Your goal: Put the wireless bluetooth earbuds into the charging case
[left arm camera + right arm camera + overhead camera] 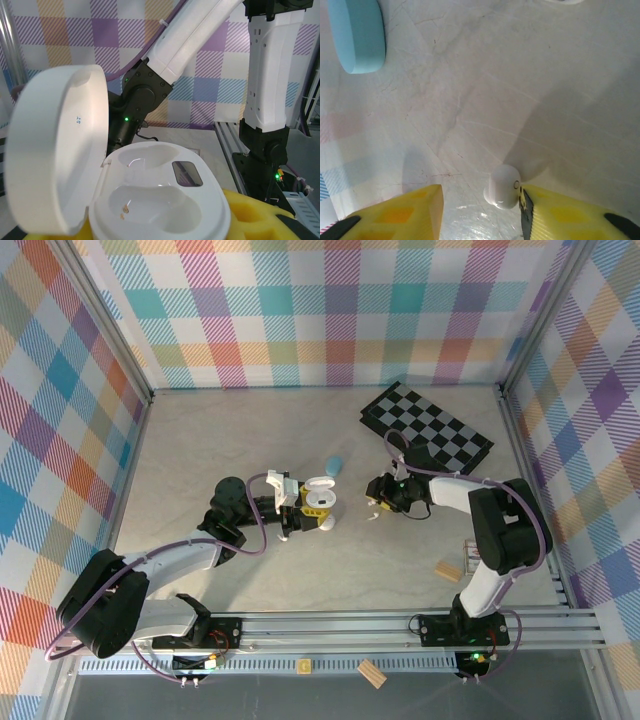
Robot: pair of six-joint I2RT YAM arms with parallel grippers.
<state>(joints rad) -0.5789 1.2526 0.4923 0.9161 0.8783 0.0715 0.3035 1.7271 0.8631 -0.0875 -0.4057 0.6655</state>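
The right gripper stood low over the table with its jaws apart and a white earbud between them; the bud was not centred, for it touched the inner face of the finger on the right of the wrist view, while a clear gap lay between it and the other finger; nothing was clamped yet. The bud looked short and rounded, a little taller than wide in that view; its longer side seemed to run along the fingers and across the line of closing, though this was hard to tell for sure. The left gripper was clenched on the white charging case, whose lid was swung open and whose wells were both bare. In the top view the case sat near the bud, to the robot's left of it; the right arm was plainly the nearer to the bud, and the carry would run leftward to the case. A light blue case lay closed on the table, well apart from the bud. By this showing, closing would likely push the bud toward the free finger before it was gripped; it might roll or twist on the way.
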